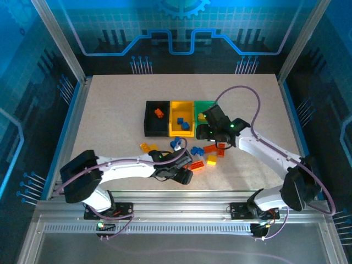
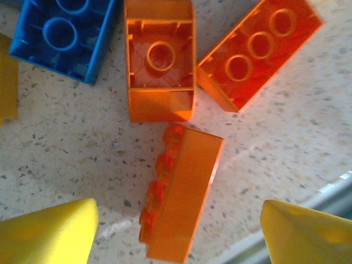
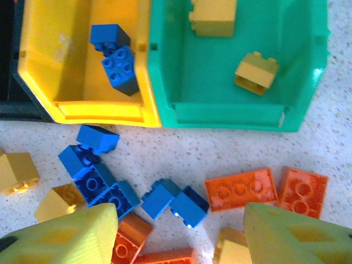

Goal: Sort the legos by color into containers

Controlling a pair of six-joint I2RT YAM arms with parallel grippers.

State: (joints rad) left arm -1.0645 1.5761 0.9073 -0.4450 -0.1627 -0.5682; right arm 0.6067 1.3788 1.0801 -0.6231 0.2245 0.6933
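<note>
**Operator:** Which lego are you on?

**Me:** An orange brick point(image 2: 184, 190), lying on its side on the counter point(image 2: 66, 154). It sits about midway between my left jaws and touches neither finger. Its studs face my left-hand finger.

**Operator:** How does its length run?

**Me:** Across my closing line and nearly square to it, with the far end leaning slightly toward my right-hand finger. I judge the jaws would meet the studded face and the face opposite. A small wrist turn would square them up.

**Operator:** And the jaws themselves?

**Me:** The left jaws are spread wide and hold nothing. The right jaws are also spread and empty. They hang over loose blue bricks point(image 3: 176, 201), just short of the yellow bin point(image 3: 82, 110) and the green bin point(image 3: 220, 118).

**Operator:** Anything crowding the brick?

**Me:** Just beyond its far end, ahead of my left jaws, lies an upturned orange brick point(image 2: 160, 71), close to it. Another upturned orange brick point(image 2: 258, 52) lies to the right of that one and a blue brick point(image 2: 60, 36) to the left. None of them is between the jaws.

**Operator:** Which arm takes it, and where does it go?

**Me:** The left arm point(image 1: 126, 168), since its jaws straddle the brick and the right jaws are well apart from it. The black bin point(image 1: 155, 131) holds an orange piece point(image 1: 159, 113), so I take it as the place for orange. It stands well apart from my left jaws, farther out across the counter.
</note>
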